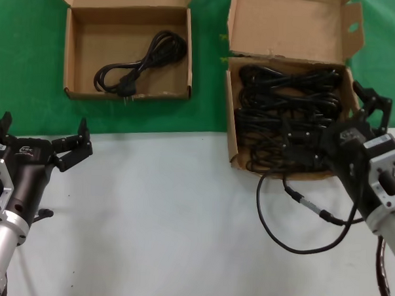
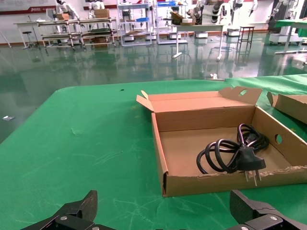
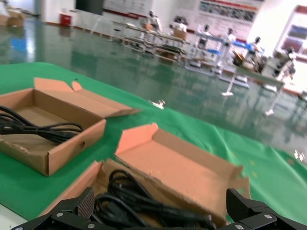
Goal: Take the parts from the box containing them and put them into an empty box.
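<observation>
Power cords (image 1: 287, 119) fill the big box (image 1: 294, 34) at the upper right of the head view, piled up in black loops. One cord (image 1: 138, 70) already lies in the small box (image 1: 80, 51) at the upper left of that view, so I think one trip is done and many more are left. The big box looks close to full, so the job seems to be only at its start. The right gripper (image 1: 368, 106) hangs over the right side of the big box. Its fingers are spread apart and hold nothing. In the right wrist view the two finger tips (image 3: 79, 208) show at the bottom of the frame with the cords (image 3: 144, 206) right between them. I cannot tell how far the pile sits below the hand, or if the fingers touch a cord yet. The next move, I think, is to go down and pinch one bundle out of the pile, and that may be tricky because the loops lie on top of each other and could come up tangled. The left gripper (image 1: 44, 141) waits low at the left of the head view, over the white table (image 1: 168, 219), well apart from both boxes. It is spread wide and holds nothing too. A thicker black cable with a silver piece hangs from the right arm over the white table below the big box and is not one of the parts.
</observation>
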